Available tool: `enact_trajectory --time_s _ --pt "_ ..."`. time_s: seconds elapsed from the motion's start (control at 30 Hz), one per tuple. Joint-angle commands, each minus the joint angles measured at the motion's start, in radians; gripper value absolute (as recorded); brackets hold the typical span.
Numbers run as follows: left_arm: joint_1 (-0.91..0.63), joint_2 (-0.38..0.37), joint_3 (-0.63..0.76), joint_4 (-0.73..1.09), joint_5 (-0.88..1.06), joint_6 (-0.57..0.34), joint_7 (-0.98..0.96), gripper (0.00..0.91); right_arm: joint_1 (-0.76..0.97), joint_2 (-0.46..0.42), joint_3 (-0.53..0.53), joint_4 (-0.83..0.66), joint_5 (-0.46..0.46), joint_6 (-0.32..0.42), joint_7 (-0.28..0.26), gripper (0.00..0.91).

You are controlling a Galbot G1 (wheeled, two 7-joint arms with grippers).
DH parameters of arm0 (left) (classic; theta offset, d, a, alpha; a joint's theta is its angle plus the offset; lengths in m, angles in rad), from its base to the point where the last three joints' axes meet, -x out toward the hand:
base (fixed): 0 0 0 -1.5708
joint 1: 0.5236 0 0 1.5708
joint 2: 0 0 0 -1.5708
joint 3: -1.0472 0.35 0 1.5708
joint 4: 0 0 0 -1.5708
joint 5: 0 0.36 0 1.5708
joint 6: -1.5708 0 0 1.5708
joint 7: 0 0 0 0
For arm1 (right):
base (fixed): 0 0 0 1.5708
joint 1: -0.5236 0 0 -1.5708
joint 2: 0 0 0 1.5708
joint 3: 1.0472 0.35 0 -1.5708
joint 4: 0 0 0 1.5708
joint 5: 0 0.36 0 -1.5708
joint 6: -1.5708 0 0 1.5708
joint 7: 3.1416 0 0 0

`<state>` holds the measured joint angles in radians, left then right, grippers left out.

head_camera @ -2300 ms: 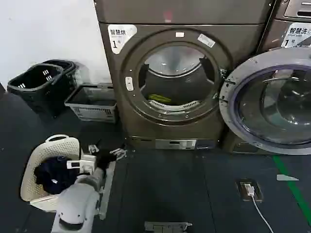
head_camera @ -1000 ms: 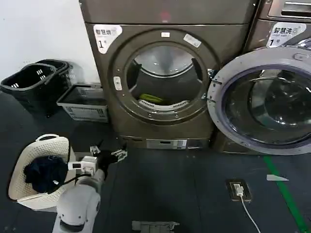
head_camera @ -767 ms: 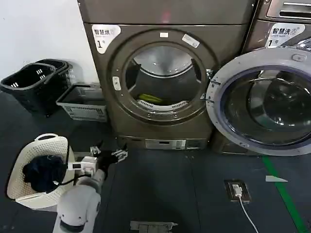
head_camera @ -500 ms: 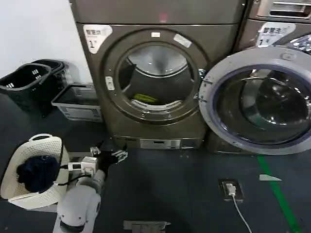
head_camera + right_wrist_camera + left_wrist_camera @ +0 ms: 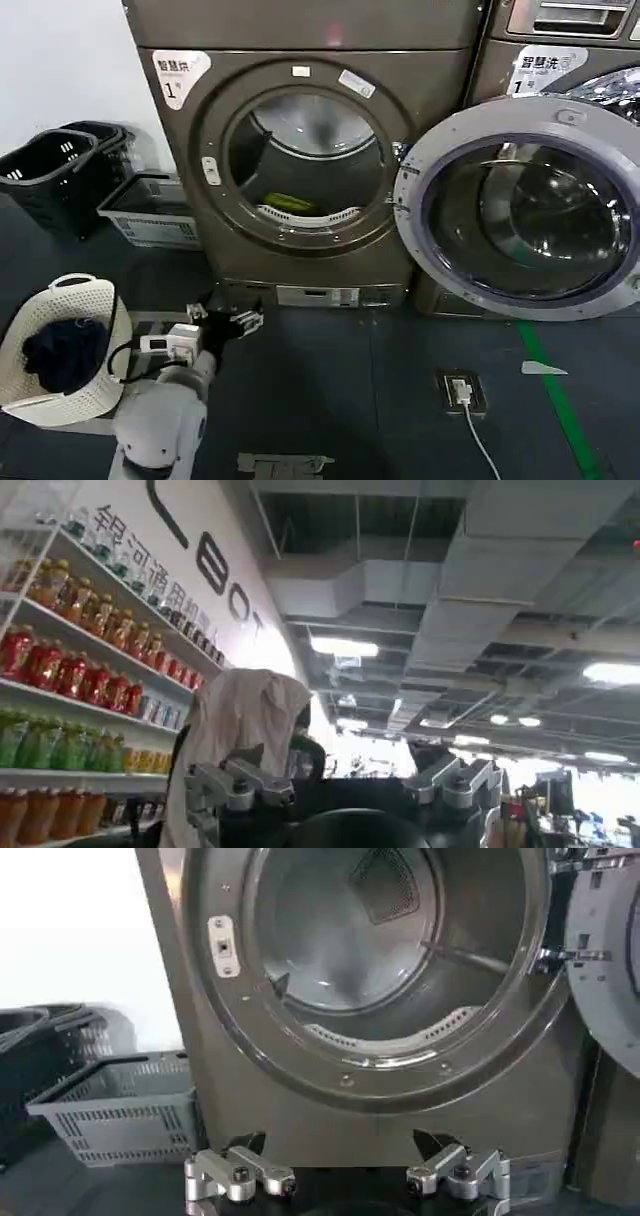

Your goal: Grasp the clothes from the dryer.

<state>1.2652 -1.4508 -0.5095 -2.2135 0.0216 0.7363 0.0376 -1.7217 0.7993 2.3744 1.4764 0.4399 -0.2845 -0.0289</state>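
Note:
The grey dryer (image 5: 420, 80) stands ahead with its round door (image 5: 520, 210) swung open to the right. A yellow-green piece of clothes (image 5: 287, 202) lies at the bottom of the drum. My left gripper (image 5: 224, 315) is low over the floor, well short of the dryer, open and empty. In the left wrist view the left gripper (image 5: 345, 1170) faces the dryer's opening rim (image 5: 400, 1073) with its fingers wide apart. My right gripper (image 5: 345, 780) points up at a ceiling, open with nothing between its fingers; a pale fabric shape (image 5: 245, 715) hangs behind one finger.
A white basket (image 5: 75, 287) holding dark clothes (image 5: 55, 350) sits at my left. Black baskets (image 5: 50, 170) and a grey crate (image 5: 140, 215) stand left of the dryer. A floor socket with a cable (image 5: 460, 390) and green tape (image 5: 550, 400) lie to the right.
The dryer, the baskets and the floor marks have slid left in the head view and the open door now takes more of the right side. My left arm keeps the same pose.

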Motion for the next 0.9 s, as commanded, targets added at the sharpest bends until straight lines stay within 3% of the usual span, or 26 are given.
enact_trajectory --time_s 0.03,0.57,0.9 --pt "-0.001 -0.001 0.002 0.002 0.001 0.049 0.001 0.907 0.000 0.001 0.000 -0.001 0.000 0.002 0.000 0.907" --pt "-0.009 -0.004 0.017 0.006 0.006 0.049 -0.001 0.907 0.008 0.008 0.004 -0.025 0.000 0.028 0.012 0.907" --pt "-0.009 -0.004 0.022 0.001 0.008 0.049 -0.003 0.907 0.016 0.019 0.005 -0.019 0.052 0.079 0.022 0.907"
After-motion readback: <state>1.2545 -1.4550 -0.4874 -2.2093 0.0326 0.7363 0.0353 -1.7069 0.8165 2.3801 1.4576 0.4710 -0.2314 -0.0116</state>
